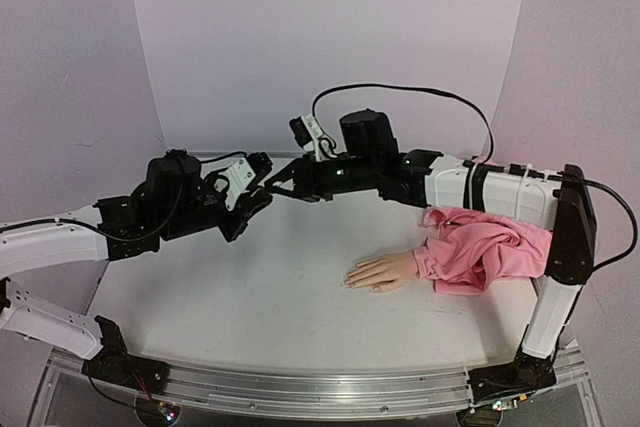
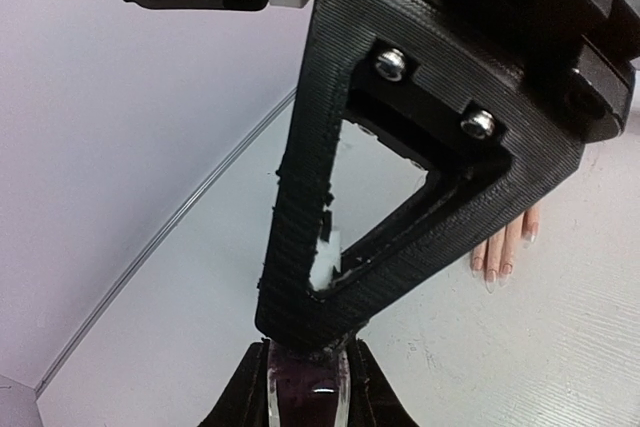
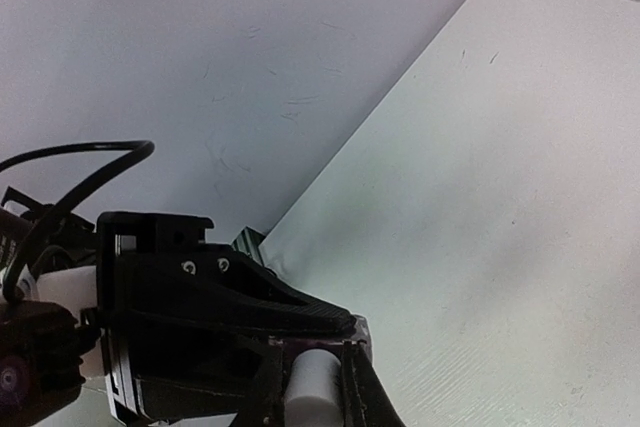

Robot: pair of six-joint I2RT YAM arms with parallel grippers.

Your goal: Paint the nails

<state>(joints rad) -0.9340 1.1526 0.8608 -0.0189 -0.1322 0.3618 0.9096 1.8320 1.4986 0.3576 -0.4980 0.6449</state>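
A small bottle of dark polish (image 2: 308, 392) sits between the fingers of my left gripper (image 2: 310, 359), which is shut on its glass body. My right gripper (image 3: 312, 365) is shut on the bottle's white cap (image 3: 312, 392), also seen as a white cap (image 2: 328, 257) inside the black fingers in the left wrist view. The two grippers meet above the table's back left, left gripper (image 1: 252, 203) against right gripper (image 1: 276, 185). The mannequin hand (image 1: 385, 271) lies palm down at the right of centre. Its pale nails (image 2: 490, 277) point left, well apart from both grippers.
A bunched pink sleeve (image 1: 485, 247) trails from the hand's wrist under the right arm's forearm. Flat pale walls close off the table (image 1: 250, 297) at the back and sides. A black cable (image 1: 400, 92) arches over the right arm.
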